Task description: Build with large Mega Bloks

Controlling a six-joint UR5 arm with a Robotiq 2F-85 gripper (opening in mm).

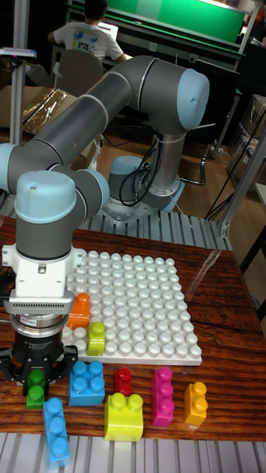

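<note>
Blocks were mostly lined up along the front edge of the wooden table (222, 295), just in front of the white studded baseplate (140, 303). A green block (35, 390) sat right under the gripper (37, 383), between its black fingers, but I honestly couldn't tell whether the jaws were clamped on it or just loose around it. Just beside it were a blue 2x2 block (87, 382) and a long light-blue block (56, 431) poking over the table edge. Further right: a small red block (123, 380), a yellow block (123, 416), a tall magenta block (162, 397) and an orange-yellow block (196, 403). On the baseplate's left corner sat an orange block (79, 310) and a lime block (96, 338), near each other.
</note>
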